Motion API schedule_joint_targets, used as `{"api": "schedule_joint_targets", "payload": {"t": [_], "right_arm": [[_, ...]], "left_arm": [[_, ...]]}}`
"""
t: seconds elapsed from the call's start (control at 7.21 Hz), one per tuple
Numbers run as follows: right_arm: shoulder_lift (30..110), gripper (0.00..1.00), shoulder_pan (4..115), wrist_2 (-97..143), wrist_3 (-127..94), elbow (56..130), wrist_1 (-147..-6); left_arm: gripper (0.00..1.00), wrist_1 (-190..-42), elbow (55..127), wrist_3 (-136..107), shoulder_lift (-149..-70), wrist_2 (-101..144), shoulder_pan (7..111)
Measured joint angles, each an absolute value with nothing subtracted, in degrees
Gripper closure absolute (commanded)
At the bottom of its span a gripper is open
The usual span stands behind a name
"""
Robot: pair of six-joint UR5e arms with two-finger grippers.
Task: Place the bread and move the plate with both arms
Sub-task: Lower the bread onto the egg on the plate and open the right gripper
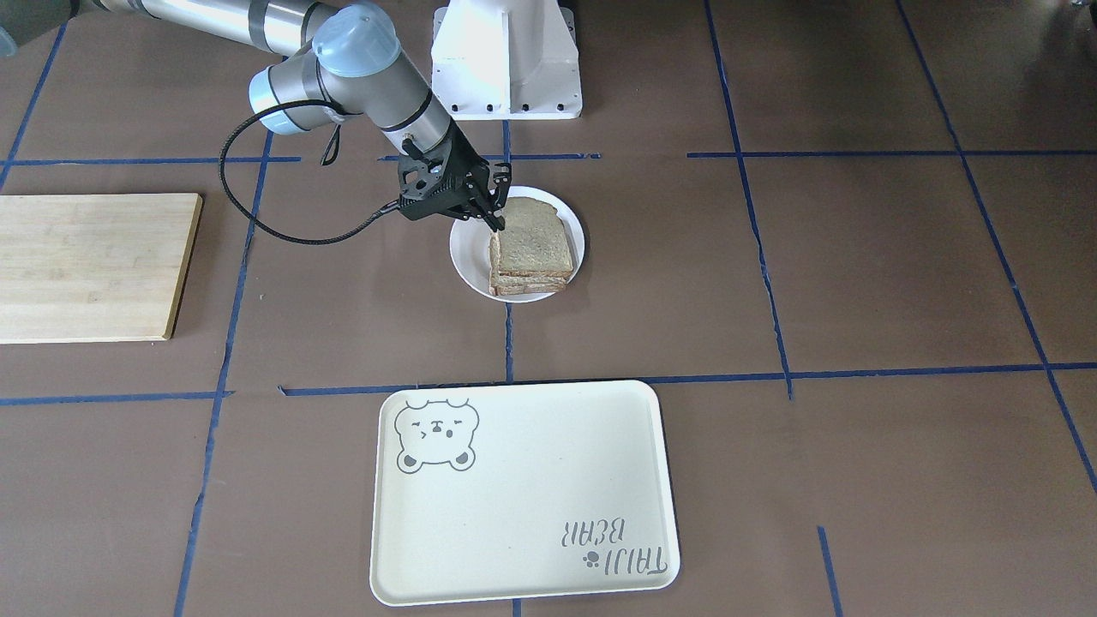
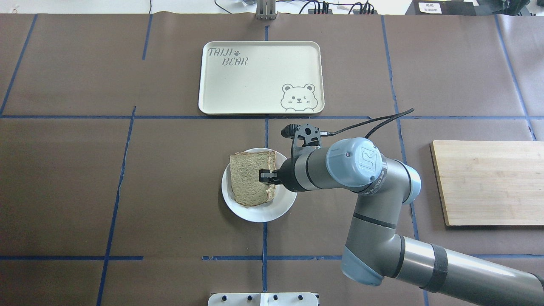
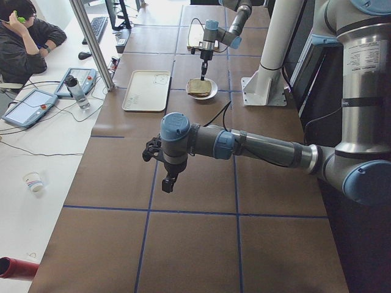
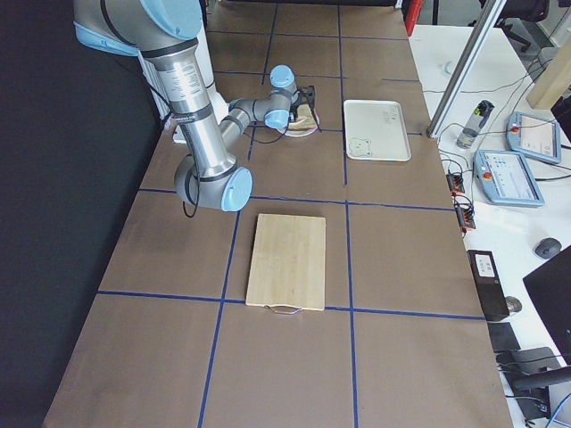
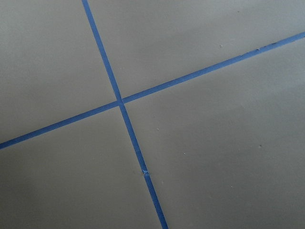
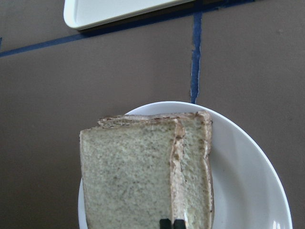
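The small white plate (image 2: 256,213) stands at the table's middle, also in the front view (image 1: 467,257) and the right wrist view (image 6: 248,181). Two bread slices are stacked on it. The top bread slice (image 2: 247,178) (image 1: 531,242) (image 6: 126,176) lies offset over the lower slice (image 6: 196,162). My right gripper (image 2: 266,175) (image 1: 498,224) (image 6: 171,223) is shut on the top slice's crust edge. My left gripper (image 3: 169,182) hangs over bare table far from the plate, pointing down. I cannot tell whether it is open or shut. The left wrist view shows only table and blue tape.
A cream tray (image 2: 212,85) (image 1: 514,514) with a bear drawing lies beyond the plate. A wooden cutting board (image 2: 488,182) (image 1: 86,266) lies on the robot's right. The white pedestal (image 1: 506,60) stands at the robot's side. Blue tape lines cross the brown table.
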State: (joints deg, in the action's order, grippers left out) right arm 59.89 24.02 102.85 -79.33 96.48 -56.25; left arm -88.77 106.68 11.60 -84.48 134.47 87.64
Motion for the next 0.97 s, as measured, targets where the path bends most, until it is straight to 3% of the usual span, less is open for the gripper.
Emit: {"api": "schedule_joint_targets", "payload": {"t": [0.28, 0.42, 0.55, 0.97], "right_arm": [[60.39, 0.98, 23.55, 101.22, -80.29, 95.91, -56.25], [60.43, 0.66, 23.42, 100.86, -80.41, 95.63, -56.25], [60.44, 0.01, 23.32, 100.54, -80.45, 95.5, -56.27], [60.03, 0.0, 24.41, 100.81, -80.38, 95.82, -57.05]], "left_arm": [[0.0, -88.77, 106.7, 11.6, -84.61, 134.47, 87.65], [0.0, -88.79, 106.7, 11.6, -84.63, 134.47, 87.64], [0.0, -88.8, 106.7, 11.6, -84.67, 134.47, 87.63], [0.0, -88.79, 106.73, 11.6, -84.75, 134.47, 87.63]]}}
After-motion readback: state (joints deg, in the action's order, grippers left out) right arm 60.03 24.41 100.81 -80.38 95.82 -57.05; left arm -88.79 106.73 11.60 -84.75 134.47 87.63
